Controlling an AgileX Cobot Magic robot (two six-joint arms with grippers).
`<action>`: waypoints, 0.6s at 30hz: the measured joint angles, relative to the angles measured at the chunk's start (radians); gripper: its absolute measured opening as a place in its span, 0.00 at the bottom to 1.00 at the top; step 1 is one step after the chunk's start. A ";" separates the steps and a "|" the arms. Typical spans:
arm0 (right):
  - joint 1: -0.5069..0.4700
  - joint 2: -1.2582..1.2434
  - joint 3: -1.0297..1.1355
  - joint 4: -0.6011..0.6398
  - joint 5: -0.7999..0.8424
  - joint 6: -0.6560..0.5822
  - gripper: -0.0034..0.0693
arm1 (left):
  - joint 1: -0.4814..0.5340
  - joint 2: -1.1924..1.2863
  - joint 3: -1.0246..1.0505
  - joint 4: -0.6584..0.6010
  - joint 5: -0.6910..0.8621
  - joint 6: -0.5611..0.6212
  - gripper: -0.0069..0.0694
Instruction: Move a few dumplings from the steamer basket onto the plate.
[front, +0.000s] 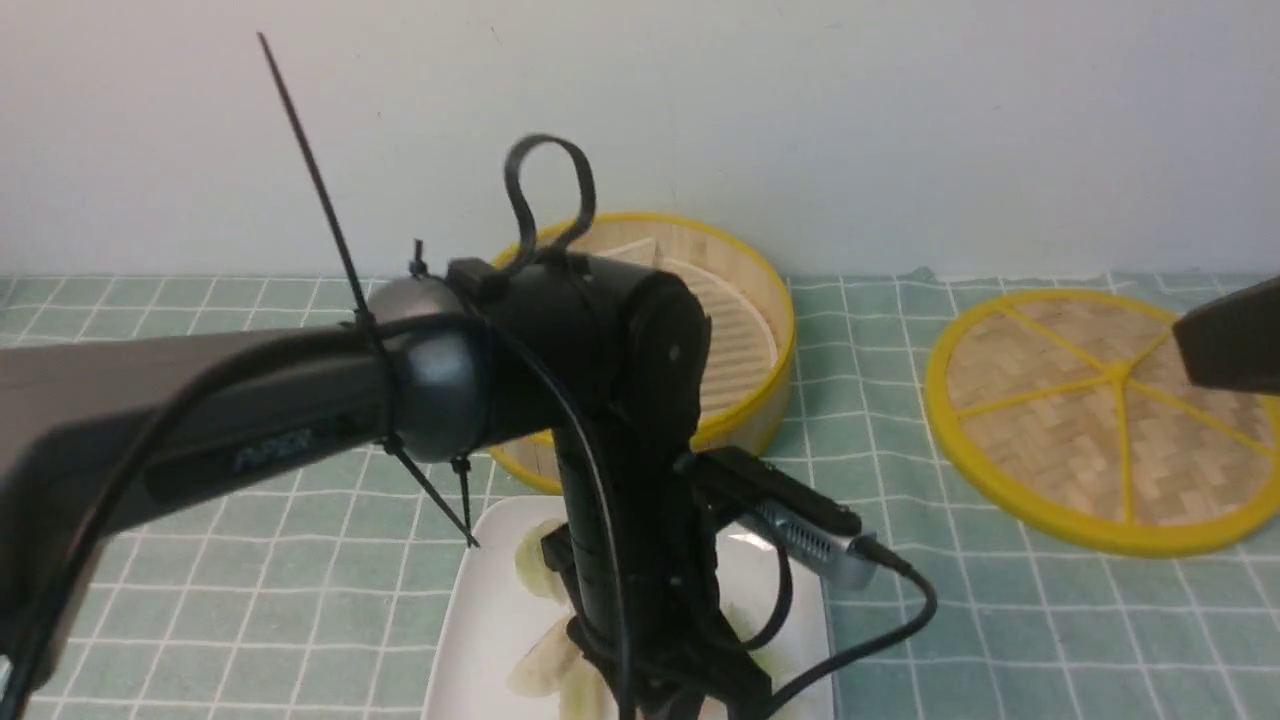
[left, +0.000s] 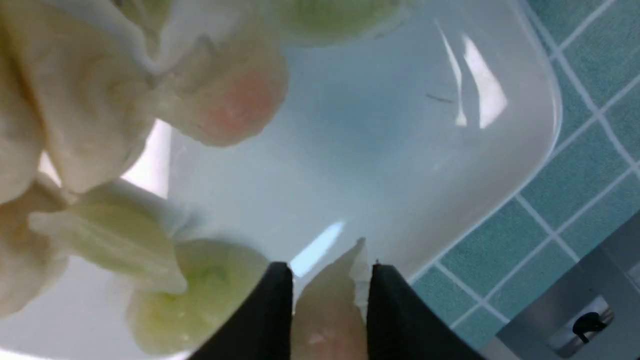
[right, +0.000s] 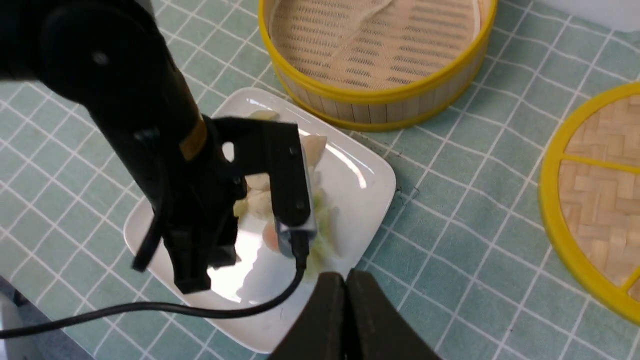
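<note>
Left end effector (left: 330, 282) pinches a dumpling (left: 327, 317) low over the plate (left: 450, 185), likely for gentle release | other dumplings (left: 105, 240) lie on the plate | basket (right: 380, 95) just beside, presumably shortening carries | right end effector (right: 346, 281) closed, holding nothing

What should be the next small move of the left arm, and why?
Probably lower the left gripper slightly and release its dumpling: the jaws hold it over a bare corner of the plate, while other dumplings crowd together beside that space.
</note>
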 joint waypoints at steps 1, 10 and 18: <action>0.000 -0.007 0.000 0.000 0.000 0.007 0.03 | -0.002 0.010 0.001 0.000 -0.005 -0.003 0.34; 0.000 -0.095 0.000 0.001 0.000 0.054 0.03 | -0.002 0.050 0.000 0.046 -0.024 -0.020 0.76; 0.000 -0.393 0.107 -0.132 -0.047 0.141 0.03 | -0.002 -0.070 -0.027 0.168 0.003 -0.110 0.40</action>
